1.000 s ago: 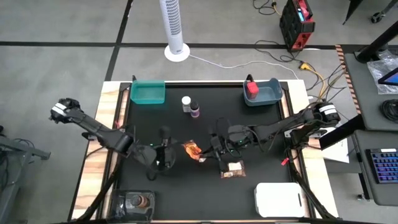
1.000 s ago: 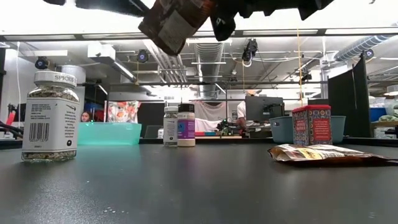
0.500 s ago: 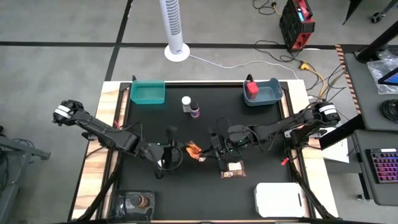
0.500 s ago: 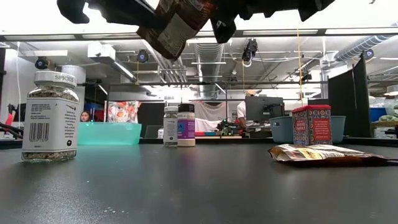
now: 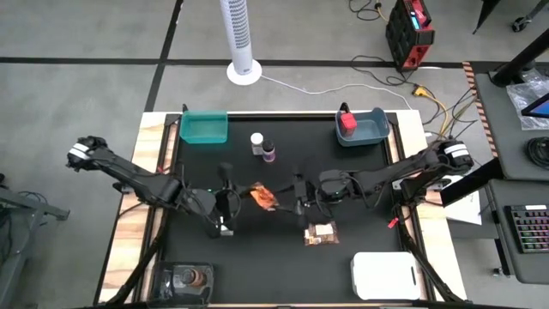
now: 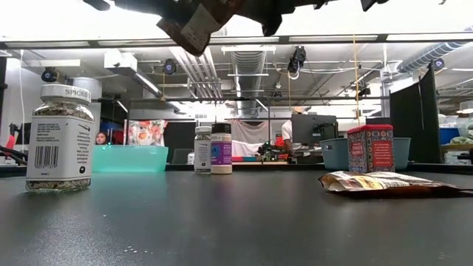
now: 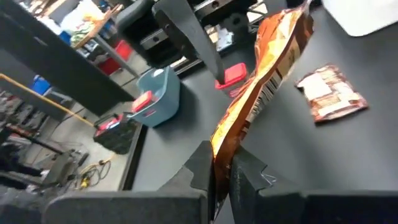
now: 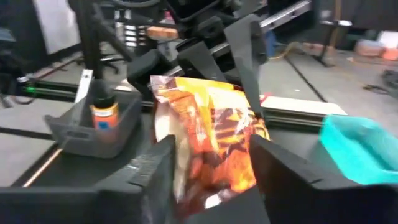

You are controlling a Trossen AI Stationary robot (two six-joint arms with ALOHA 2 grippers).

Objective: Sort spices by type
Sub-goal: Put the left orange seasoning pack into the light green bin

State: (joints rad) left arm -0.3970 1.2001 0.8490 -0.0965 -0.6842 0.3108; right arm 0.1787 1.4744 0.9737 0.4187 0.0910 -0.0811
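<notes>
An orange spice packet [image 5: 264,196] hangs in the air over the table's middle, between my two grippers. My left gripper [image 5: 246,194] reaches in from the left and is shut on it. My right gripper [image 5: 287,202] comes from the right; its open fingers [image 8: 155,171] stand on either side of the packet's other end [image 8: 211,143]. In the low view the packet [image 6: 196,22] is high above the tabletop. A brown packet [image 5: 322,233] lies flat on the table below my right gripper. Two bottles [image 5: 262,146] stand upright farther back. My left gripper pinches the orange packet's near end [image 7: 219,146] between its two fingers, coming almost level from the table's left. The packet stands on edge, reaches away from the fingers and is clear of the table. My right gripper flanks the far end; I cannot tell whether it touches.
A teal bin [image 5: 204,129] stands at the back left. A blue-grey bin [image 5: 369,130] with a red box [image 5: 346,123] in it is at the back right. A white tray [image 5: 384,275] sits front right and a clear tray [image 5: 171,279] with a jar [image 5: 193,277] front left.
My left gripper has come in from the left and taken hold of the orange packet. My right gripper's fingers have parted around it. The packet has risen a little and stayed clear of the table.
</notes>
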